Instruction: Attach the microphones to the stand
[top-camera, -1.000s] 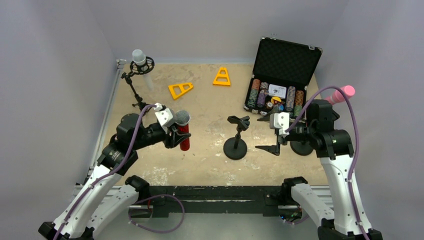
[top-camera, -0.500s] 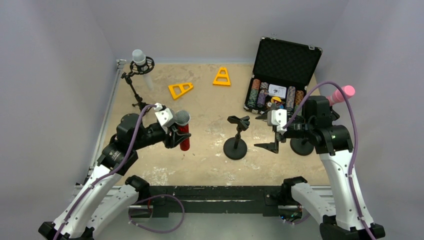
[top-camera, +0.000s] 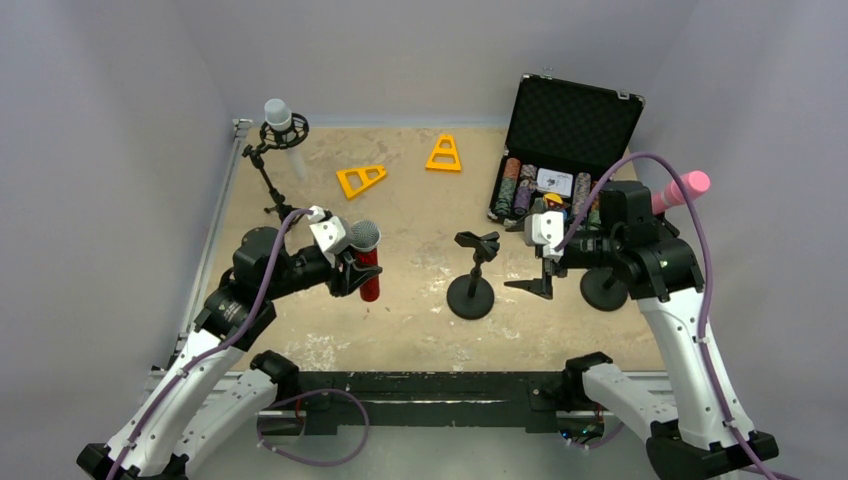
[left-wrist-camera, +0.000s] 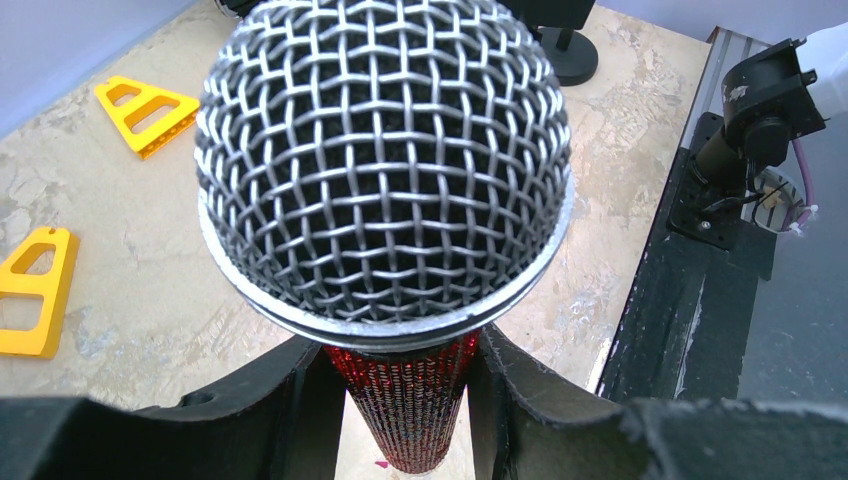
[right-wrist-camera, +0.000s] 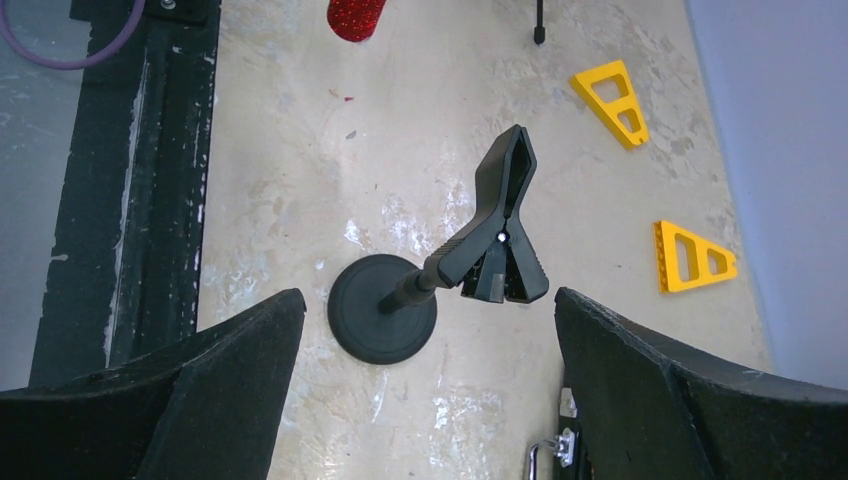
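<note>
Between the left fingers (left-wrist-camera: 270, 410), the red mic (left-wrist-camera: 405, 420) shows only a short strip of body. Its own mesh head (left-wrist-camera: 385, 160) covers the rest, and whether its foot touches the table (left-wrist-camera: 120, 260) cannot be told. Ahead of the right fingers (right-wrist-camera: 200, 390), that mic is cut by the top edge. Behind the right arm (top-camera: 650, 265), the pink mic (top-camera: 685, 187) shows only one end, and its stand (top-camera: 603, 290) only part of the base. Chips (top-camera: 545, 195) in the case (top-camera: 575, 125) beyond are too small to tell.

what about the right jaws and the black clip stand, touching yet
Apart. The right wrist view shows the black clip stand whole, ahead of the right gripper, whose open jaws flank it with a visible gap on each side.
</note>
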